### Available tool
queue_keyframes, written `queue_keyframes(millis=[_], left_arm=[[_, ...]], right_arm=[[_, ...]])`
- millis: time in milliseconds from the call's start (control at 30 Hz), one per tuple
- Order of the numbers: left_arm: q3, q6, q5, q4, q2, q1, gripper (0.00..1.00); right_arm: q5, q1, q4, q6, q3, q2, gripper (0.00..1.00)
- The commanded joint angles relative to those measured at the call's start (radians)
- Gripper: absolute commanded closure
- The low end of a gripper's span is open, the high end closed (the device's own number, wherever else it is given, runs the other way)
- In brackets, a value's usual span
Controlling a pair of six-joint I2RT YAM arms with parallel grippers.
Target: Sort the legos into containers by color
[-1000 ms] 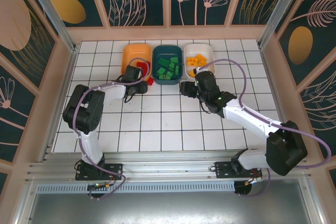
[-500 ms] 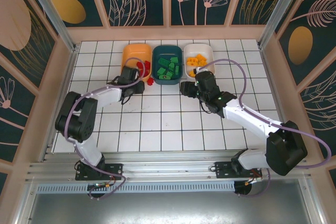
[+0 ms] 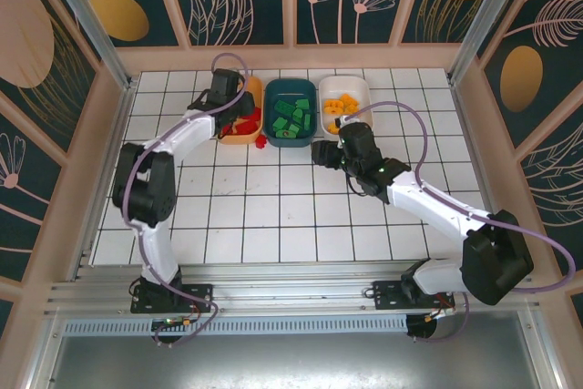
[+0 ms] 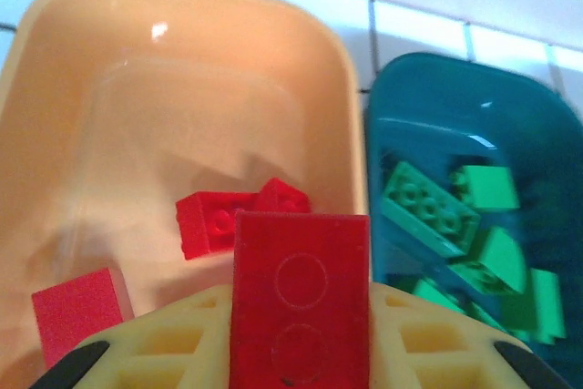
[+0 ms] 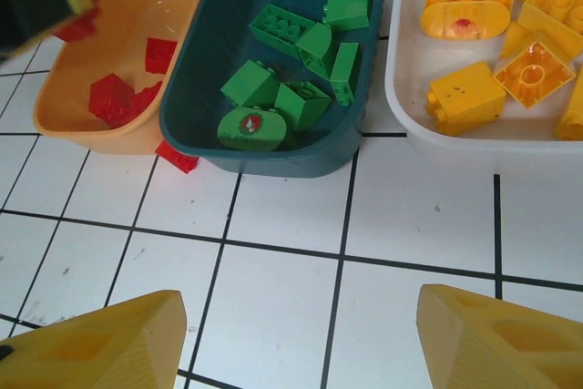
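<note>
Print on a green oval brick (image 5: 250, 125) in the teal tray (image 5: 273, 159) and a yellow brick (image 5: 469, 2) in the white tray (image 5: 410, 129) is too small to read. Left jaws grip a red brick (image 4: 301, 289) over the orange tray (image 4: 351, 107); right jaws hang open above the bench (image 5: 273, 271). A second red brick (image 5: 178, 157) lies loose between orange and teal trays.

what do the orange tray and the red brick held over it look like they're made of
Orange tray: looks like thin moulded plastic, glossy and perhaps slightly translucent; a bright highlight sits on its rounded wall. Red brick: likely hard, opaque plastic with a smooth satin face; faint moulded circles and crisp edges show.
</note>
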Motion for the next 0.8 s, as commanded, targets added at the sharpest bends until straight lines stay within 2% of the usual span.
queue_keyframes(millis=[0, 33, 167, 200, 333, 433, 533, 600, 767], left_arm=[[0.055, -0.032, 0.022, -0.072, 0.053, 0.03, 0.69], [0.071, -0.027, 0.023, -0.076, 0.06, 0.033, 0.64], [0.122, -0.007, 0.02, -0.119, 0.052, 0.033, 0.22], [0.104, -0.007, 0.025, -0.111, 0.028, 0.033, 0.18], [-0.042, -0.021, 0.073, -0.041, -0.108, 0.033, 0.17], [-0.228, -0.043, 0.156, 0.055, -0.237, 0.02, 0.26], [-0.373, -0.041, 0.189, 0.111, -0.328, -0.017, 0.35], [-0.433, -0.032, 0.192, 0.123, -0.341, -0.047, 0.4], [-0.48, -0.021, 0.208, 0.161, -0.301, -0.085, 0.41]], right_arm=[[-0.025, -0.008, -0.001, 0.004, 0.033, -0.023, 0.3], [-0.032, -0.009, -0.002, 0.008, 0.03, -0.024, 0.3], [-0.084, -0.014, -0.005, 0.022, 0.032, -0.038, 0.27], [-0.084, -0.013, -0.005, 0.023, 0.029, -0.042, 0.26], [-0.108, -0.013, -0.009, 0.023, 0.031, -0.044, 0.26], [-0.112, -0.014, -0.001, 0.027, 0.024, -0.035, 0.27], [-0.121, -0.015, 0.014, 0.036, 0.011, -0.016, 0.27], [-0.132, -0.015, 0.026, 0.043, 0.009, 0.001, 0.27], [-0.145, -0.014, 0.038, 0.052, 0.016, 0.028, 0.28]])
